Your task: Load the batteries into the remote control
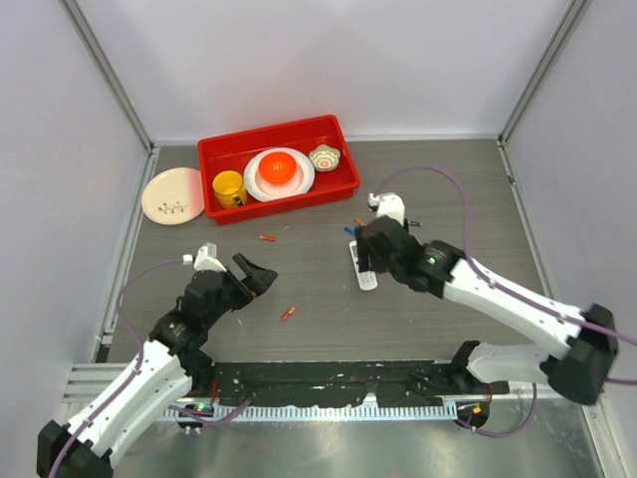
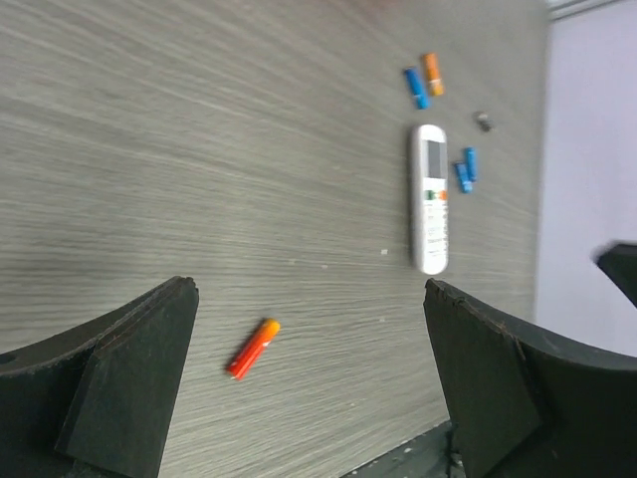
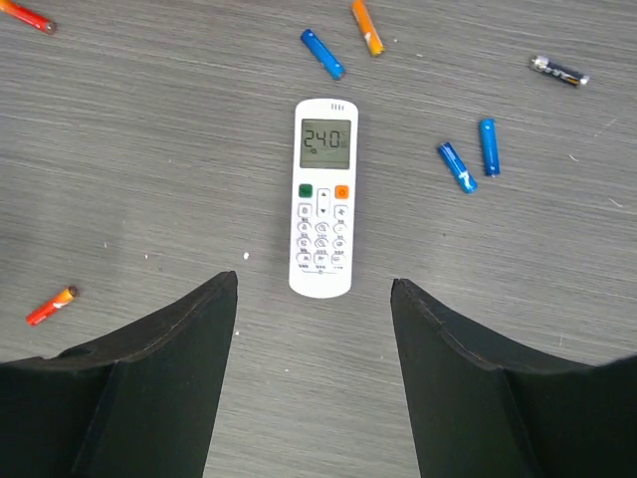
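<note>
Two right fingers [image 3: 149,388] stand spread apart with nothing between them, hovering over the grey wood-grain tabletop [image 3: 149,149]. Just ahead of their tips, in line with the gap, lies the remote control [image 3: 323,199], flat and face up. Its lit display end points away from them.

The batteries [image 3: 322,53] are scattered loose around the remote, none touching it:
- One blue and one orange battery lie beyond its display end.
- A pair of blue ones [image 3: 472,157] lies near its right side.
- A dark one [image 3: 558,70] lies farther out the same way.
- Red-orange ones lie well apart to the left.

The left fingers [image 2: 129,378] are spread as wide as they go and hold nothing. A single red-orange battery [image 2: 253,349] lies on the tabletop under their gap, and the remote is well beyond it.

At the far middle of the tabletop sits a red bin [image 1: 212,159]. It holds three things:
- A yellow mug [image 1: 229,187] stands at its left end.
- A white plate [image 1: 302,180] lies in the middle, carrying an orange-red round thing [image 1: 279,167]. Whether that is a bowl or a ball I cannot tell.
- A small patterned bowl [image 1: 324,157] sits at its right end.

Just beside the bin's left end, outside it, lies a cream plate [image 1: 172,195] with a faint sprig pattern.

Pale walls with metal corner posts close in the tabletop on three sides.
</note>
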### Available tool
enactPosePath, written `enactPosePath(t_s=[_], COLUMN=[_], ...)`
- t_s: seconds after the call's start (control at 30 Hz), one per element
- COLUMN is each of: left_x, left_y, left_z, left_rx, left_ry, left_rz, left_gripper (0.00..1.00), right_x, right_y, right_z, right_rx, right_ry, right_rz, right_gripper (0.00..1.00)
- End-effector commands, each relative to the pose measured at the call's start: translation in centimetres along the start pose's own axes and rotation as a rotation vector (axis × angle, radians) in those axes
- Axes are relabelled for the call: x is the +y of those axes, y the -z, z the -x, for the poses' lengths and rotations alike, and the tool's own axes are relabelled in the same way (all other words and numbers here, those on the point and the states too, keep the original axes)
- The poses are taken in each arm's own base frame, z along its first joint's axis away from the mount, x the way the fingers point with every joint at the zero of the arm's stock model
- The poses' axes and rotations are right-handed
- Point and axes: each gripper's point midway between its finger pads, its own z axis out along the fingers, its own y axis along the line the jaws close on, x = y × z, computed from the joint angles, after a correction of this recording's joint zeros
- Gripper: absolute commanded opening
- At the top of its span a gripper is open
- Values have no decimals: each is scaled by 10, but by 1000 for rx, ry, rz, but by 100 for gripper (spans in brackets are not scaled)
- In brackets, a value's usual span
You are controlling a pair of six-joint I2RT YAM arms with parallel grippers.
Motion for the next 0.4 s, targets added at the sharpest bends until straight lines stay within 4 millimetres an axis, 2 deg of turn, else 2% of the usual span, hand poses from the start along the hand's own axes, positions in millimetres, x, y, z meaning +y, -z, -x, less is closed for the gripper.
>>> enactPosePath(t_s=[0.0,0.03,0.07,0.1,0.13,0.17,0.2,0.23,0.3,0.33,0.37], left_x=[2,3,14,5,5,7,4,2,-1,-3,-9], left_y=[-6,-7,-9,-9,-10,-9,-10,-10,-11,-11,-12], left_z=[16,18,14,22,23,24,27,27,27,25,24], left_rx=[8,13,50,38,42,53,52,56,67,82,91], left_ry=[-81,-93,-119,-134,-146,-165,-172,-180,-201,-207,-215], left_rz=[147,175,239,238,252,272,274,270,259,246,223], left_gripper=[100,100,100,100,100,100,100,100,100,100,100], right_x=[-14,-14,-13,-12,-12,-12,-13,-11,-8,-9,-10], right_y=[4,-4,4,3,0,6,6,10,18,19,21], right_z=[-25,-40,-35,-36,-37,-31,-32,-21,-12,-13,-11], right_rx=[-97,-116,-170,-199,-241,-287,-309,-359,-408,-411,-422], right_ry=[-88,-110,-163,-188,-223,-256,-272,-302,-312,-331,-350], right_rz=[53,76,122,145,165,189,195,222,262,267,269], right_gripper=[69,69,69,69,70,71,71,71,73,77,85])
